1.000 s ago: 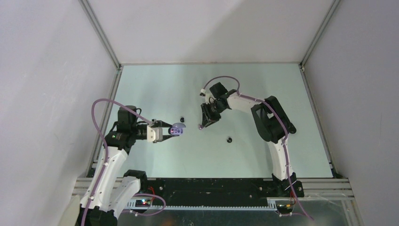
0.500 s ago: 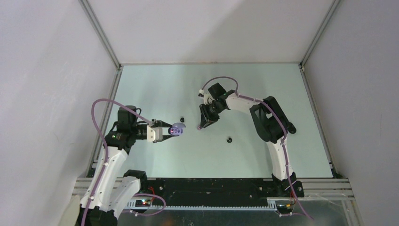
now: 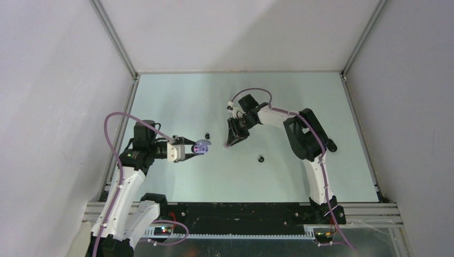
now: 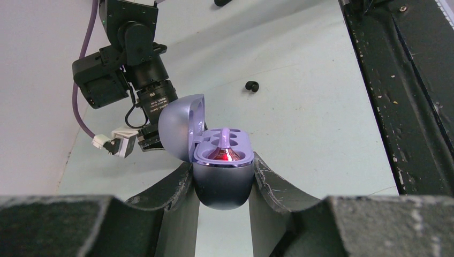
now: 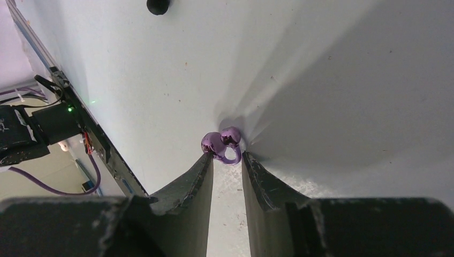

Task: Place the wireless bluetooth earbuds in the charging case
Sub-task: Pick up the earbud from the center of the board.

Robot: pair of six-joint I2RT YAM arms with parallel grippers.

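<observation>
Four earbuds all told: two black, two glossy purple. The first black bud (image 3: pixel 207 135) and second black bud (image 3: pixel 260 158) lie loose around the middle of the worktop (image 3: pixel 176 96). The first purple bud (image 4: pixel 222 155) sits in the one charging case (image 4: pixel 222 184). The second purple bud (image 5: pixel 220 143) is between the tips of the right tool (image 5: pixel 227 157). Two tools in sight, counting the left tool (image 4: pixel 222 170).

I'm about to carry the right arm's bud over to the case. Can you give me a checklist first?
1. Charging case clamped in left gripper: ok.
2. Lid open: ok.
3. Free slot in case: cannot tell.
4. Purple earbud at right gripper tips: ok.
5. Grip on it firm: cannot tell.
6. Low route clear: not ok, black earbud lies by the case.
</observation>
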